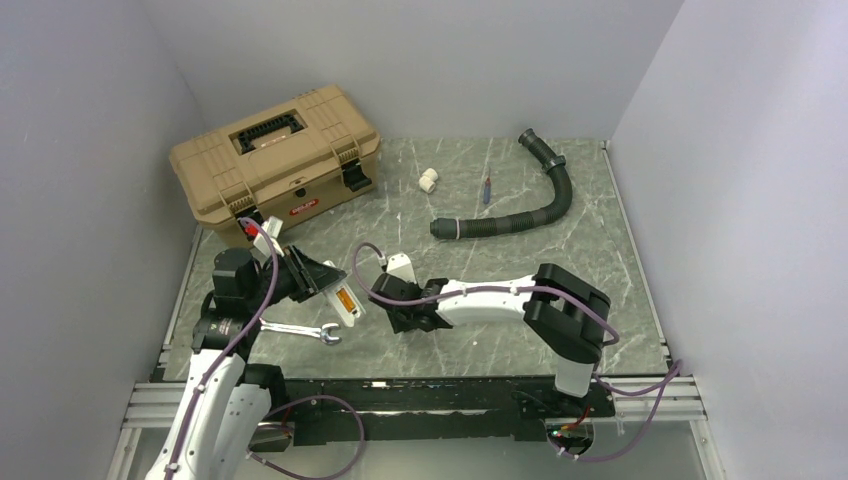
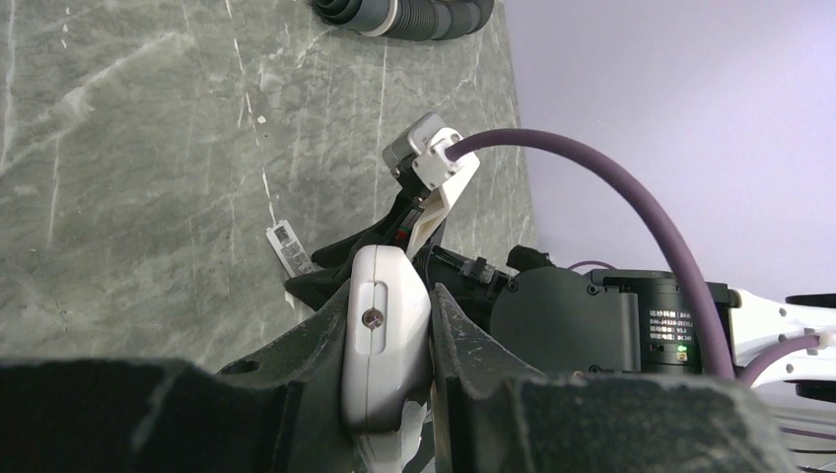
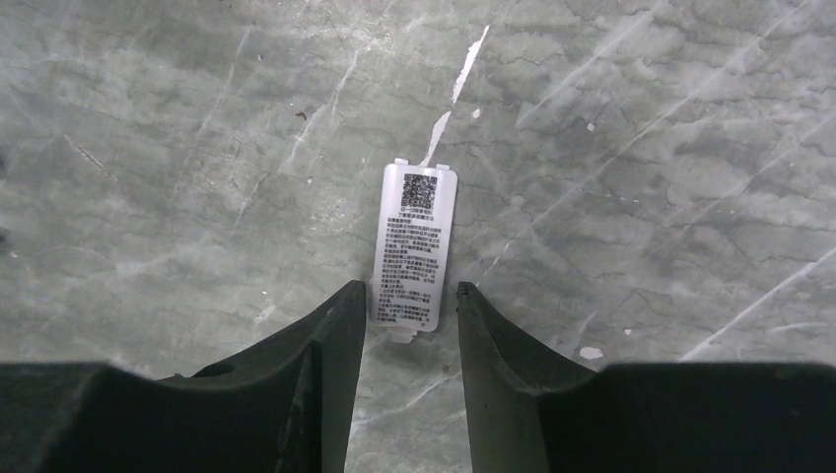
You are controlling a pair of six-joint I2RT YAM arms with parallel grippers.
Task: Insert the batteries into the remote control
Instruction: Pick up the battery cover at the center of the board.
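left gripper [image 2: 387, 296]: shut tight on the remote control [image 2: 380, 335] — one finger on each long side.
remote control: white, held above the near left part of the table [image 1: 470, 260], just beside the right gripper [image 3: 409, 288]. a small screw shows on the side that faces the left wrist camera.
batteries [image 1: 346, 298]: a small orange patch on the remote in the top view. too small to tell how many there are.
right gripper: low over the table, about half open. its two black fingers [image 3: 335, 335] stand on either side of the near end of the battery cover [image 3: 412, 246]. one finger looks like it touches the cover's edge; the other has a thin gap — nothing is lifted.
battery cover: small white plate, flat on the table, with a label and a square code on it.
wrench [image 1: 305, 330]: silver, on the table under the left arm.
toolbox [image 1: 275, 160]: tan, lid closed, at the far left.
pipe fitting [image 1: 428, 180]: white and stubby, near the toolbox.
stick [image 1: 487, 188]: thin, red and blue, between the fitting and the hose.
hose [image 1: 520, 215]: black, ribbed and bent, at the far right.
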